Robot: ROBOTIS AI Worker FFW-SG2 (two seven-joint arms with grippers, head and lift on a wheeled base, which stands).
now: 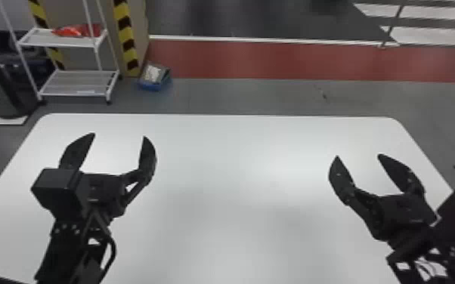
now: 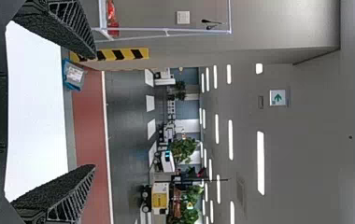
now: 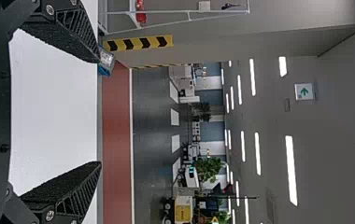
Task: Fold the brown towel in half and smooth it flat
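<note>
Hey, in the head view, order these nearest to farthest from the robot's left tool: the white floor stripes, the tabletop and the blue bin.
From the left tool:
1. Tabletop, spread out beneath it.
2. Blue bin, on the floor past the table's far edge.
3. White floor stripes, far off at the upper right.

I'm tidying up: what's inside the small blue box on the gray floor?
A whitish item shows at the top of the blue box; whatever lies beneath is covered.
</note>
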